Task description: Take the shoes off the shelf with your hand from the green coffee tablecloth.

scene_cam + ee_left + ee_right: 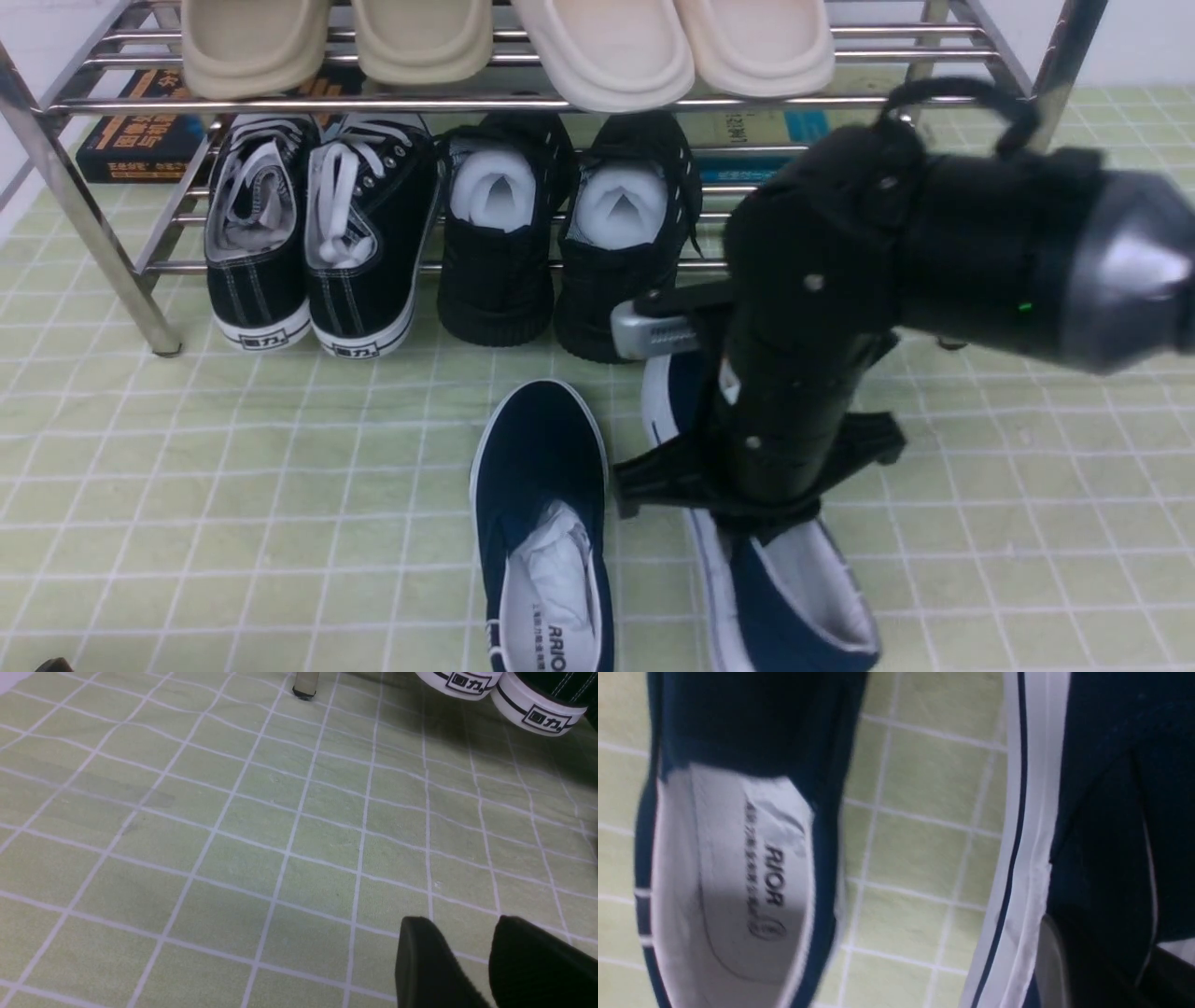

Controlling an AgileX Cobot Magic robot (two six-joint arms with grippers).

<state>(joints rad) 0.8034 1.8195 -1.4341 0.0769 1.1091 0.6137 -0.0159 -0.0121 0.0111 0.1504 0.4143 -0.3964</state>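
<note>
Well, both of the shoes I was after are off the shelf (56, 177) and down on the green checked tablecloth (233, 485), just in front of the lower tier with their toes toward it. The left navy slip-on (541, 523) lies alone with its paper stuffing showing. The right navy slip-on (794, 597) is just beside it, under my right claw (761, 509). My right arm (980, 252) hides the jaws from the front. The wrist view shows the shoe's white sole band pressed close, and that claw still grips the shoe. I cannot tell whether the shoe sits flat. My left claw (476, 961) hangs over bare cloth with its fingertips (420, 961) a little apart and nothing between them. I judge this to be the tail end of the job, the second shoe being set down beside the first. Next I would make sure the jaws are spread, then lift straight up so as not to drag the shoe or bump the all-black shoes (569, 252) and black lace-up sneakers (308, 243) behind.
</note>
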